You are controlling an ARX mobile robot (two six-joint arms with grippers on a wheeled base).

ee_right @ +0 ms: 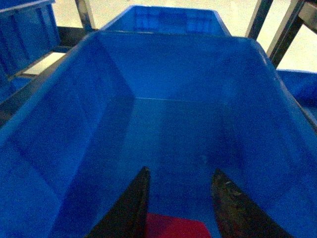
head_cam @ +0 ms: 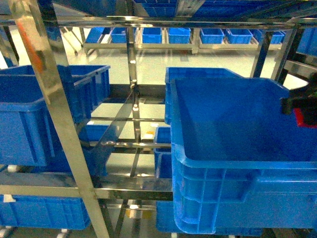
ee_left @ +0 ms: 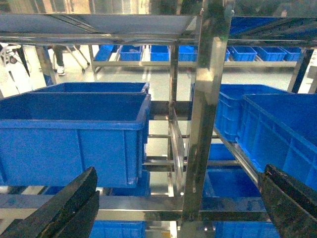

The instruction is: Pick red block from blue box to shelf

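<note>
The red block [ee_right: 176, 227] sits between the two dark fingers of my right gripper [ee_right: 181, 170], which is shut on it. In the head view that gripper [head_cam: 300, 103] enters from the right edge, with the red block [head_cam: 304, 119] just below it, over the inside of a large dark blue crate [head_cam: 223, 124] on the steel shelf [head_cam: 49, 99]. The crate's floor under the block shows nothing on it. My left gripper [ee_left: 176, 201] is wide open with nothing in it, facing a shelf upright [ee_left: 210, 99]. Blue boxes are in view.
Dark blue ribbed crates [head_cam: 29, 114] fill the left side of the shelf, with more on the tier below [head_cam: 44, 210]. A second crate [ee_right: 166, 20] stands behind the one under my right gripper. Steel rails [head_cam: 133, 191] cross the middle. Further racks of crates [head_cam: 198, 35] line the far floor.
</note>
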